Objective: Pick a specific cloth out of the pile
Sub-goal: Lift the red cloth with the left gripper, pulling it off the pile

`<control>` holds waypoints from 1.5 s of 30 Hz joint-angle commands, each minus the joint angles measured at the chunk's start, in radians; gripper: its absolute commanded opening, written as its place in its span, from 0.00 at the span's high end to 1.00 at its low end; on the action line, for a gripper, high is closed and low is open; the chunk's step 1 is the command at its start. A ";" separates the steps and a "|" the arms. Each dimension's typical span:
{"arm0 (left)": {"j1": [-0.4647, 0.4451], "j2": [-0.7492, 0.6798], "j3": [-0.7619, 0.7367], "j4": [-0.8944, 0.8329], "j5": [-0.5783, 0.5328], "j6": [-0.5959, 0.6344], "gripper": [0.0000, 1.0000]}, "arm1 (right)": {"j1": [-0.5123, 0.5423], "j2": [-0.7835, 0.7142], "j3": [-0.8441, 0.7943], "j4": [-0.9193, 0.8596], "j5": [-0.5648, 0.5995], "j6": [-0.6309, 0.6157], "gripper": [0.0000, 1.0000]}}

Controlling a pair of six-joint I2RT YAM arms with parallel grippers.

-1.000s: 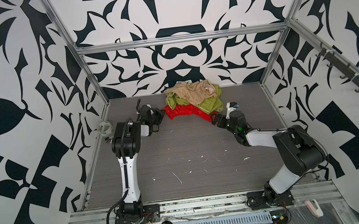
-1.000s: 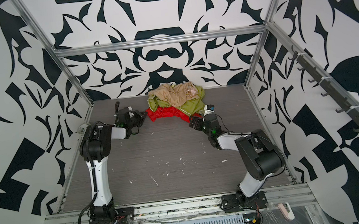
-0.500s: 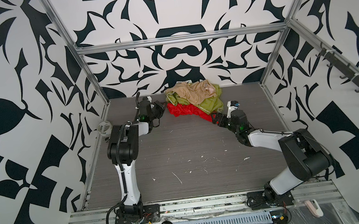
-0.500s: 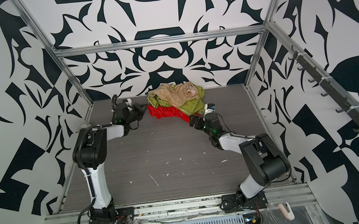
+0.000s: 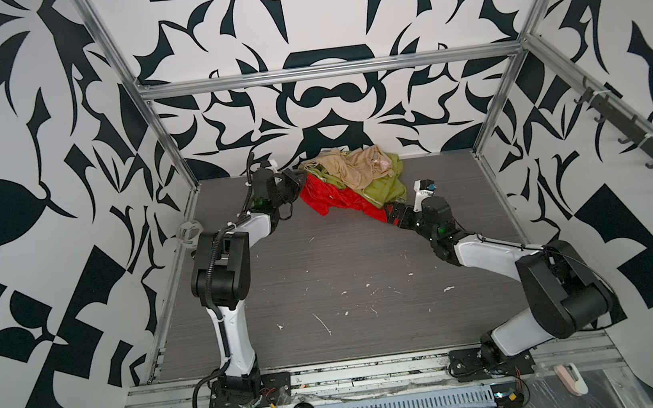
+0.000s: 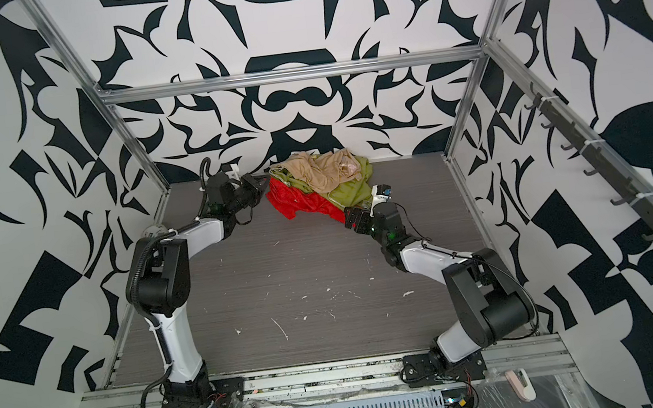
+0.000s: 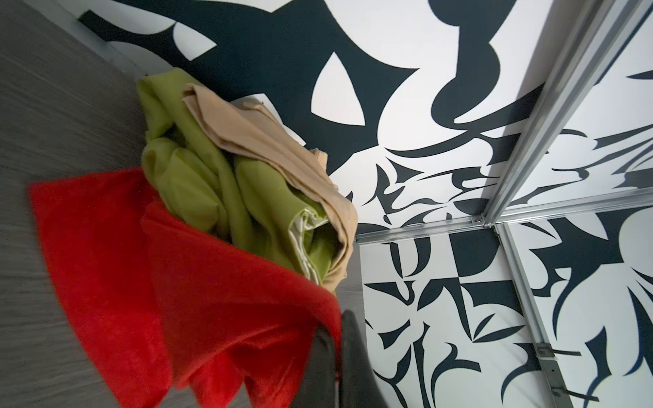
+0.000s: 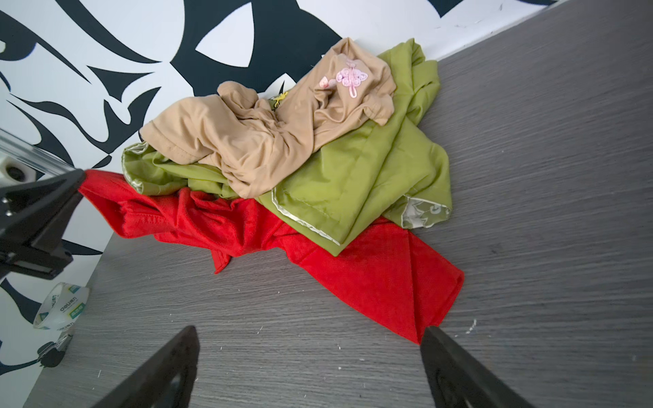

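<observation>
rumpled bright red cloth (image 8: 374, 279) lies under olive cloth (image 8: 353, 183).

Rising from its base at the near edge of the floor (image 5: 325, 280), the left arm (image 5: 220, 275) holds its elbow high and sends its forearm to the far edge. There the left gripper (image 5: 298, 181) is clamped on a corner of the cloth (image 5: 328, 196). The right arm (image 5: 490, 257) stretches low from the near right corner. The right gripper (image 5: 394, 212) is spread wide, one of its fingertips (image 8: 445, 360) at the cloth's edge.
</observation>
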 commanded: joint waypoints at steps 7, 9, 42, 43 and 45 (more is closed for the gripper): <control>-0.030 -0.079 0.097 -0.005 -0.002 0.015 1.00 | 0.006 -0.062 0.040 -0.031 0.019 -0.056 0.00; -0.036 -0.085 0.106 -0.008 -0.002 0.015 1.00 | 0.006 -0.071 0.040 -0.035 0.020 -0.061 0.00; -0.092 -0.205 0.050 -0.090 -0.091 0.074 1.00 | 0.024 -0.130 0.032 -0.063 0.025 -0.106 0.01; -0.095 -0.208 0.052 -0.097 -0.093 0.075 1.00 | 0.026 -0.131 0.033 -0.063 0.026 -0.106 0.00; -0.101 -0.210 0.060 -0.111 -0.098 0.078 1.00 | 0.030 -0.129 0.036 -0.064 0.028 -0.106 0.00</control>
